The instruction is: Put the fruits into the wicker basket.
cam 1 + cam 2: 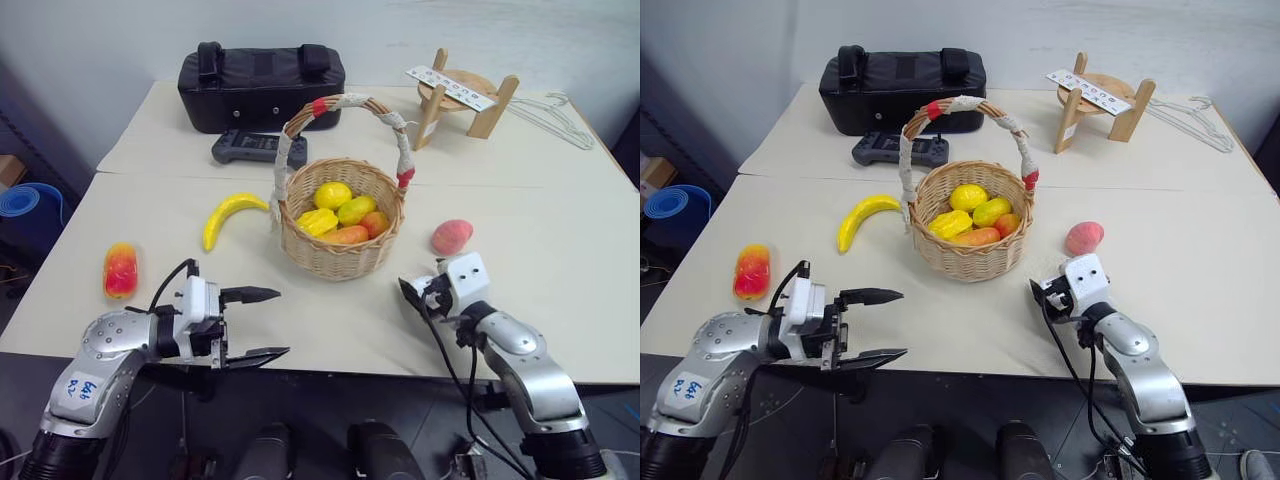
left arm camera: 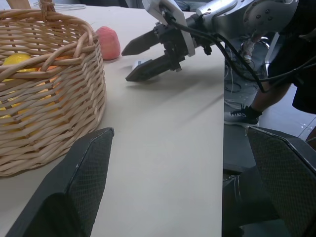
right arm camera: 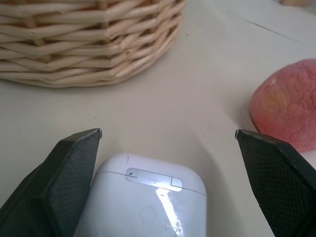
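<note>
- The wicker basket sits in the middle of the picture with yellow and orange fruits inside.
- The banana, mango and peach lie outside on the table, waiting.
- The right gripper is closing, probably to grab the earbud case. Its fingers are wide apart, with a white earbud case between them.
- The left gripper is wide apart and holds nothing.
</note>
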